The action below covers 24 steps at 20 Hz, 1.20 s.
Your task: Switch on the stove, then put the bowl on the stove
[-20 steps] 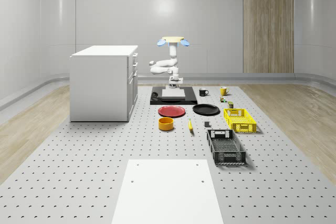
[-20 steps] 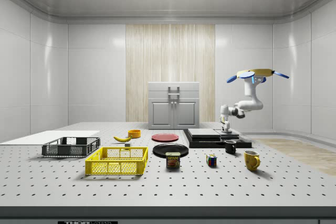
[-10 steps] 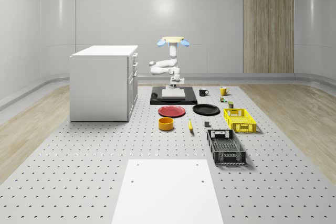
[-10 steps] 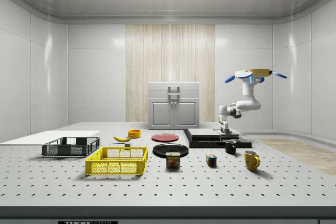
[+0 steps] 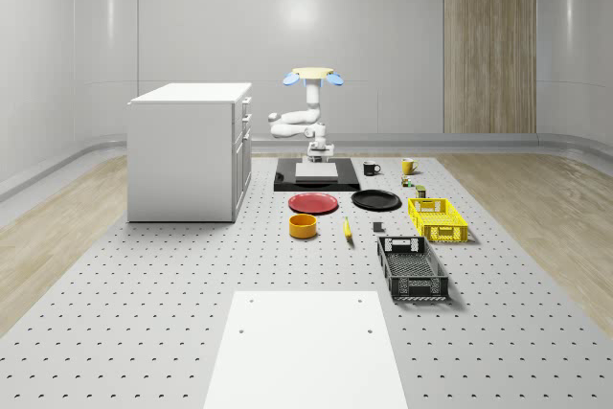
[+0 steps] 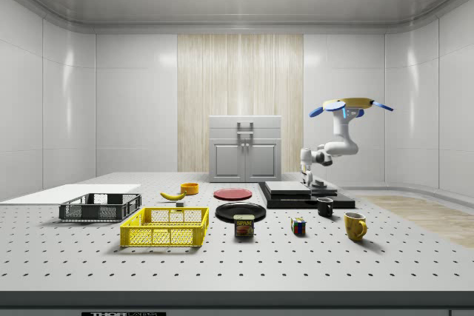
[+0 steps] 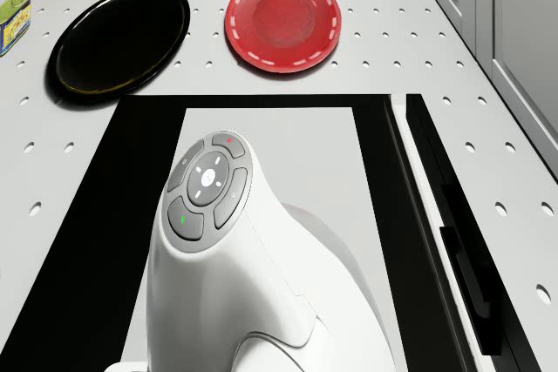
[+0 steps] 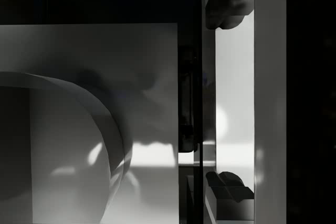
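The stove is a black slab with a pale plate on top, seen too in the side view and the drone view. I hover above its far end, drone at the top and arm folded downward. My gripper hangs just over the plate's far part. In the wrist view the gripper is open, its fingers wide apart with nothing between them. The orange bowl sits on the table well short of the stove.
A red plate and a black plate lie in front of the stove. A white cabinet stands at the whole-scene view's left. A banana, yellow crate, black crate and two mugs are nearby.
Drone and arm have drifted toward the side view's left, carrying the gripper further over the stove plate. Bowl and other objects have not moved.
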### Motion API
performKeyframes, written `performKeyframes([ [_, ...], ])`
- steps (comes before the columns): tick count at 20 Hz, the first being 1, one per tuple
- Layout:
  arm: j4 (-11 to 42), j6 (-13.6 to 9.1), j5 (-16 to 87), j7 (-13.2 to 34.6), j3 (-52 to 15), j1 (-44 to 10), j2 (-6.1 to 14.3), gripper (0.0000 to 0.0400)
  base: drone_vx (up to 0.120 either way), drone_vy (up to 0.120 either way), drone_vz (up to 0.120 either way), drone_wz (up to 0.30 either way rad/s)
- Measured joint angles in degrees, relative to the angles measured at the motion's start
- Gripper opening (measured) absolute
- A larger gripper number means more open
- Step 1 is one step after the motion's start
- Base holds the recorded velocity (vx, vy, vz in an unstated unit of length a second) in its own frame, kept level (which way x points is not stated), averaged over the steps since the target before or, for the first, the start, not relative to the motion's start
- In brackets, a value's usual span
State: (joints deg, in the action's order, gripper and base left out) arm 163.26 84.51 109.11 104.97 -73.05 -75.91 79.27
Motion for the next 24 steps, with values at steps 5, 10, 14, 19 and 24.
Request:
performKeyframes([
  [5,0.2,0.8,-0.3,-1.9,0.0,2.1,1.0,0.04,0.12,0.0,0.0,0.0],
  [10,0.5,1.9,-0.7,-5.5,-0.1,5.9,2.2,0.04,0.12,0.0,0.0,0.0],
  [14,0.6,2.6,-1.0,-7.4,-0.2,7.9,3.0,0.04,0.12,0.0,0.0,0.0],
  [19,0.6,3.2,-1.3,-8.4,-0.3,8.8,3.6,0.04,0.12,0.0,0.0,0.0],
  [24,0.6,3.6,-1.5,-8.6,-0.4,9.1,4.0,0.04,0.12,0.0,0.0,0.0],
])
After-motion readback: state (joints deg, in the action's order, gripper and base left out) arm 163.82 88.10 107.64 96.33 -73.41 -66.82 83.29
